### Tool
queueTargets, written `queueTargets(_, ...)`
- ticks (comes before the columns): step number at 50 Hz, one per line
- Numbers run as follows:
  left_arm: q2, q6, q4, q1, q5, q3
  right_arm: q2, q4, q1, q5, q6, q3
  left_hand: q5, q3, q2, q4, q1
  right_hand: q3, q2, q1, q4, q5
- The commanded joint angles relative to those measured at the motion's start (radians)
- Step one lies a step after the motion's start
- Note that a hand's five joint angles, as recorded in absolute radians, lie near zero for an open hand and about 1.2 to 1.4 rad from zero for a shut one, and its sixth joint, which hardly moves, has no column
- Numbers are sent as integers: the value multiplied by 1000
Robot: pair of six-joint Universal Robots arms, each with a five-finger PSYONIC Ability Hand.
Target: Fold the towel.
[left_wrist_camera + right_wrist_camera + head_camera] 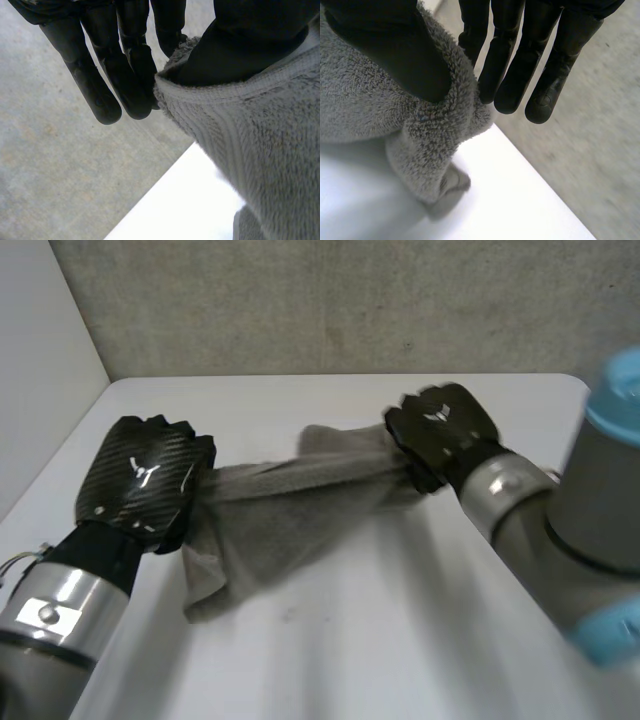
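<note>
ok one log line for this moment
left hand: pinches towel end | right hand: pinches opposite end | towel: held up between hands, sagging over table

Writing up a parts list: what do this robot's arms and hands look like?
The left hand and right hand have black carbon-fibre-weave backs, each with a small white mark, and glossy black fingers with rounded tips. Silver wrist cuffs join them to the arms; the right arm is grey with light-blue caps.

Lighting is bright and diffuse. The white desk (180, 200) shows glare; the towel (365, 110) casts a soft shadow beneath.
</note>
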Motion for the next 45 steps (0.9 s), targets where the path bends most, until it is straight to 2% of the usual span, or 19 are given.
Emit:
queueTargets(1, -184, 2, 40, -4, -2, 67, -99, -1, 140, 177, -110, 189, 181, 180, 179, 178, 192, 217, 225, 460, 206, 267)
queueTargets(2, -216, 2, 40, -4, -2, 79, -70, 8, 196, 186, -119, 193, 181, 180, 179, 178, 192, 217, 225, 460, 206, 267)
queueTargets(3, -216, 2, 40, -4, -2, 79, -70, 8, 197, 186, -119, 193, 181, 180, 179, 178, 192, 217, 225, 460, 206, 267)
queueTargets(5, -277, 2, 40, -4, -2, 95, 28, 49, 287, 184, -104, 190, 181, 180, 179, 178, 192, 217, 225, 460, 206, 267)
queueTargets(10, -325, 2, 41, -5, -2, 95, 139, 161, 338, 177, 0, 146, 181, 180, 179, 178, 192, 217, 225, 460, 206, 267)
queueTargets(11, -327, 2, 41, -5, -2, 92, 152, 188, 335, 168, 43, 115, 181, 180, 179, 178, 192, 99, 107, 342, 88, 149)
queueTargets(12, -327, 2, 41, -5, -2, 92, 153, 188, 335, 168, 43, 115, 181, 180, 179, 178, 192, 98, 106, 340, 87, 147)
queueTargets(13, -327, 2, 41, -5, -2, 87, 154, 201, 335, 155, 88, 89, 181, 180, 179, 178, 192, -45, -36, 198, -55, 5)
queueTargets(14, -327, 2, 40, -5, -2, 84, 151, 209, 332, 129, 126, 57, 181, 180, 179, 178, 192, -302, -293, -59, -313, -252)
queueTargets(15, -327, 2, 40, -5, -2, 84, 151, 209, 332, 129, 126, 57, 181, 180, 179, 178, 192, -305, -296, -62, -315, -255)
queueTargets(16, -319, 2, 40, -5, -2, 81, 150, 215, 313, 102, 149, 26, 181, 180, 179, 178, 192, -552, -543, -309, -562, -502)
queueTargets(17, -311, 2, 38, -4, -2, 73, 145, 217, 275, 83, 163, -7, 181, 180, 179, 178, 192, -670, -662, -428, -681, -621)
queueTargets(18, -311, 2, 38, -4, -2, 73, 145, 217, 275, 83, 163, -8, 181, 180, 179, 178, 192, -672, -663, -429, -682, -622)
queueTargets(20, -292, 4, 35, -5, -2, 58, 121, 215, 173, 60, 162, -50, 181, 180, 179, 178, 192, -742, -733, -499, -752, -692)
queueTargets(27, -207, 5, 32, -5, -2, 6, 56, 220, 51, 39, 136, -132, 181, 180, 179, 178, 192, -760, -751, -517, -770, -710)
queueTargets(33, -107, 13, 31, -10, -2, -53, 62, 268, 14, -59, 14, -193, 181, 180, 179, 178, 192, -754, -745, -511, -764, -704)
queueTargets(37, -51, 14, 23, -25, -2, -77, 129, 297, 22, -148, -84, -248, 181, 180, 179, 178, 192, -739, -731, -496, -750, -689)
queueTargets(45, -17, 16, 2, -51, -5, -102, 234, 388, 40, -158, -220, -307, 181, 180, 179, 178, 192, -687, -678, -444, -697, -637)
